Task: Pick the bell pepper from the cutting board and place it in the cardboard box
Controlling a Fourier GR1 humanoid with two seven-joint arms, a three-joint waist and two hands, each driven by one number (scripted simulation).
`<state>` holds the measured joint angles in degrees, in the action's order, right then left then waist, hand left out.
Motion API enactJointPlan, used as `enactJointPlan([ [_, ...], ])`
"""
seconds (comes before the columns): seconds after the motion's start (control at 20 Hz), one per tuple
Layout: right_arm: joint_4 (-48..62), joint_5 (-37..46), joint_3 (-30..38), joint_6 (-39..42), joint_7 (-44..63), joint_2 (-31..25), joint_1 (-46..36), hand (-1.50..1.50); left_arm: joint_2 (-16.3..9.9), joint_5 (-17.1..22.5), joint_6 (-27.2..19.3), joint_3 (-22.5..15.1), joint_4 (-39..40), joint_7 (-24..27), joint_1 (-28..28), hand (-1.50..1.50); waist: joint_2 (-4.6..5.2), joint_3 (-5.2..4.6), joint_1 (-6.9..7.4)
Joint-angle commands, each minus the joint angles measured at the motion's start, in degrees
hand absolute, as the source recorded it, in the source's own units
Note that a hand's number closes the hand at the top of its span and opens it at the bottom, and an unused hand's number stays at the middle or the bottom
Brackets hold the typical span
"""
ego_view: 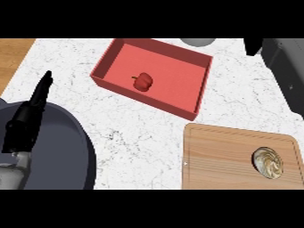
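Resting at the near left, the left hand point(28, 116) stands with straight fingers up over a dark grey pan point(62, 151), holding nothing. Near right lies the wooden cutting board point(227, 156), a round, swirl-patterned object on its right end. Bare white marble surface point(134, 133) runs between them. Farther back sits the red box point(187, 84), tilted, walls clear all round; the small red bell pepper point(143, 82) is inside it, on its side, stem to the left. The right forearm point(299, 75) crosses the far right; its hand I cannot make out. No writing shows.
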<state>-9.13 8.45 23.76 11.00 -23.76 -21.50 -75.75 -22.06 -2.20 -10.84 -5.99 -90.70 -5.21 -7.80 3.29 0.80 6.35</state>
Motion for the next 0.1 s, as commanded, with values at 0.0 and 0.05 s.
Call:
enactJointPlan([
  [0.0, 0.3, 0.1, 0.2, 6.4, -1.5, -6.2, 1.9, -1.5, 2.4, -0.3, 0.5, -3.0, 1.2, -1.1, 1.5, 0.0, 0.59, -0.53, -0.09],
  [0.05, 0.3, 0.6, -0.3, 7.4, -1.7, -7.3, 2.2, -1.5, 2.0, 0.5, 1.4, -2.8, 1.2, -1.1, 1.9, 0.0, 0.7, -0.54, 0.27],
])
